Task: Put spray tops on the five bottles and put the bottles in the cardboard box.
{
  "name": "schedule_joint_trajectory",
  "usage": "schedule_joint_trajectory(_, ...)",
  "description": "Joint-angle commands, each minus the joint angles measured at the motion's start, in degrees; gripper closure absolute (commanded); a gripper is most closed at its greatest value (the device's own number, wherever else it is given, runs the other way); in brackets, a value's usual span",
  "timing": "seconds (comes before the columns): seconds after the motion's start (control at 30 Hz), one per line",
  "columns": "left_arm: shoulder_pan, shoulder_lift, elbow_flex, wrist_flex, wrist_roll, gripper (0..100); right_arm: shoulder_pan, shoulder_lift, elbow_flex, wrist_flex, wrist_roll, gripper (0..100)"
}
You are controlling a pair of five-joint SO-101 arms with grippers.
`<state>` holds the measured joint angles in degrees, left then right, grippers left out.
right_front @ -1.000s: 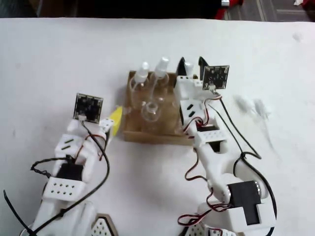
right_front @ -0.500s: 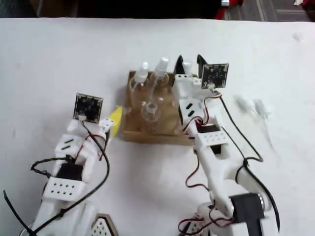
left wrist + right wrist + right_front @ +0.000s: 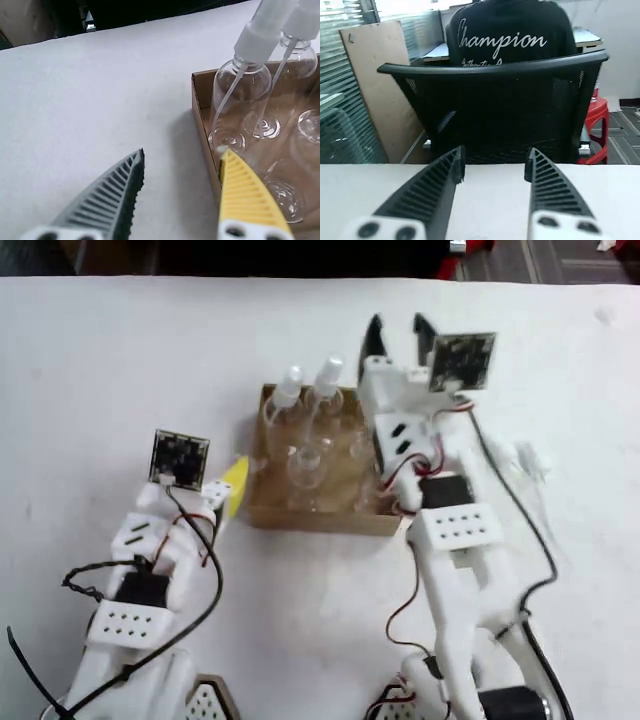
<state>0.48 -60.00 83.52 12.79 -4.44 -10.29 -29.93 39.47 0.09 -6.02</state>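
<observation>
White arms [image 3: 455, 530], red-black cables [image 3: 400, 612]; left hand [image 3: 181, 151] grey and yellow, right hand [image 3: 495, 150] black, ribbed.

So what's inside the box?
Clear bottles, three wearing white spray tops. The right arm hides the right side of the box, so I can't count them all.

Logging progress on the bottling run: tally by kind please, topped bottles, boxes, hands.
Bottles with spray tops: 3
Cardboard box: 1
Hands: 2, left hand and right hand, both open
Total: 6
More clear bottles stand in the box; their number is hard to tell.
</observation>
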Motion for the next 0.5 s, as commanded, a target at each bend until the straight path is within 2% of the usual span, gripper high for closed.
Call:
schedule_joint_trajectory(0.0, 0.13, -1.27, -0.53, -1.67, -0.7, 77, 6.9, -3.82, -8.62, 10.51, -0.26, 82.5)
schedule_joint_trajectory(0.2, 0.13, -1.27, -0.53, -1.49, -0.7, 77, 20.35, -3.47, -20.92, 34.15, 0.18, 82.3)
schedule_joint_trajectory(0.37, 0.13, -1.27, -0.53, -1.41, -0.7, 77, 28.35, 4.44, -30.07, 41.89, 0.44, 82.3)
schedule_joint_trajectory(0.47, 0.13, -1.27, -0.53, -1.41, -0.7, 77, 30.99, 12.35, -35.69, 46.02, 6.59, 82.5)
